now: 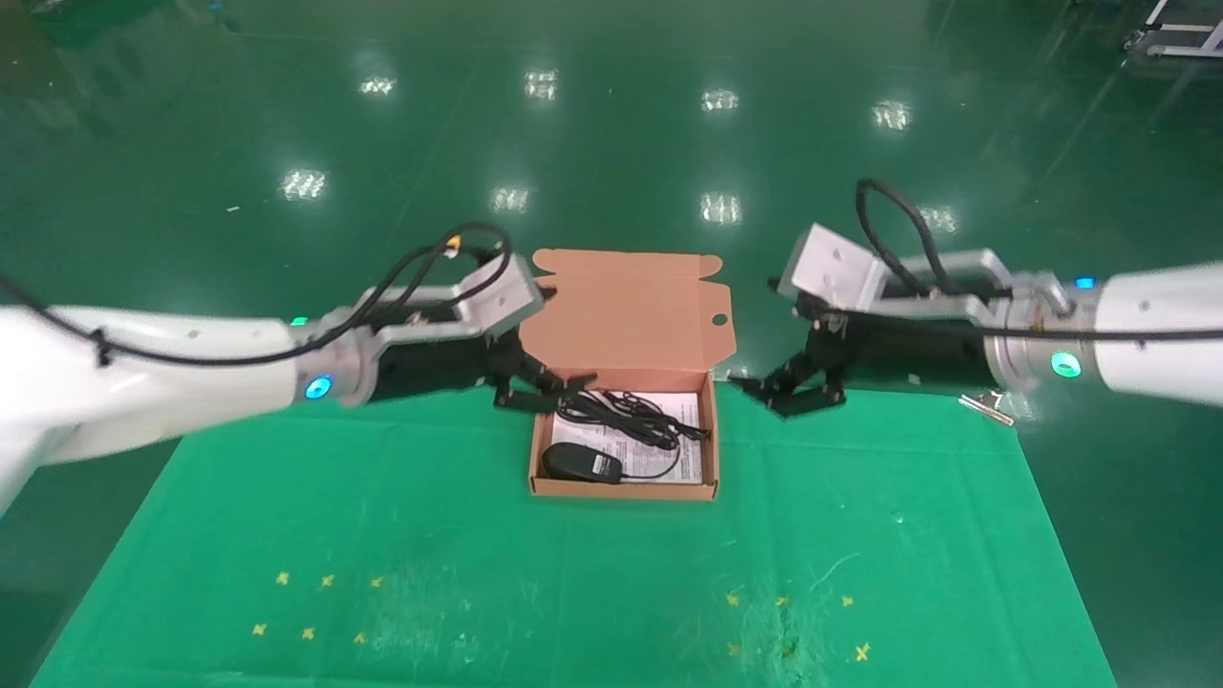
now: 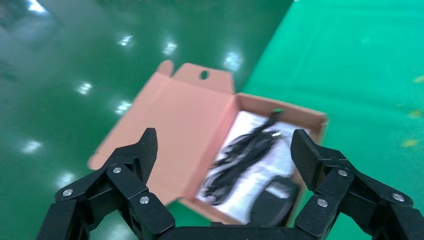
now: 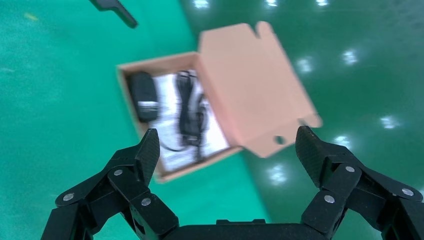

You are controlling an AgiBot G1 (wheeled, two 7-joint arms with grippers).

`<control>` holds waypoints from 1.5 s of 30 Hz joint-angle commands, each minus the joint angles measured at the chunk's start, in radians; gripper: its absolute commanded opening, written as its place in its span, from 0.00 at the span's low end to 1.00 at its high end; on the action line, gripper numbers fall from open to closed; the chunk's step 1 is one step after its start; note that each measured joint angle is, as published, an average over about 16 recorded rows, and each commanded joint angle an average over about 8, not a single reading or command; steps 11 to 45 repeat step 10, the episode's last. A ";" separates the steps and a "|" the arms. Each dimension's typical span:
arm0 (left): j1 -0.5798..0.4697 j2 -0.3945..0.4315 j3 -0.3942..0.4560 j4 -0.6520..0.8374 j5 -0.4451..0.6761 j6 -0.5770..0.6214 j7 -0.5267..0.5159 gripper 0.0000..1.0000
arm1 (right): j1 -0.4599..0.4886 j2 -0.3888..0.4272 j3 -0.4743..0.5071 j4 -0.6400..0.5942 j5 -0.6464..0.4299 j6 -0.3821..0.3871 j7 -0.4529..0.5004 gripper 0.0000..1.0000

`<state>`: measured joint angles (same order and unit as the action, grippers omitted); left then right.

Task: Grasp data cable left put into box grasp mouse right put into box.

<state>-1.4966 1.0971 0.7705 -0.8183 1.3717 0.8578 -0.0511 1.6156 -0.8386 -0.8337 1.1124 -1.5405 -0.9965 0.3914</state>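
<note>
The orange-brown box (image 1: 621,492) stands open at the far middle of the green cloth, its flap lid (image 1: 626,311) raised behind. Inside, on the white sheet, lie the black mouse (image 1: 578,462) at the front left and the black data cable (image 1: 621,413) behind it. My left gripper (image 1: 535,390) is open and empty just left of the box's far corner. My right gripper (image 1: 788,390) is open and empty to the right of the box. The box (image 2: 310,117), cable (image 2: 245,152) and mouse (image 2: 272,200) show in the left wrist view. The right wrist view shows the box (image 3: 131,67), mouse (image 3: 142,95) and cable (image 3: 189,107).
The green cloth (image 1: 573,573) covers the table, with small yellow marks at the front left and right. A small metal piece (image 1: 989,406) lies at the cloth's far right edge. Shiny green floor lies beyond the table.
</note>
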 commanded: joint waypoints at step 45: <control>0.096 -0.111 -0.112 -0.106 -0.146 0.145 -0.031 1.00 | -0.118 0.050 0.121 0.038 0.177 -0.109 -0.045 1.00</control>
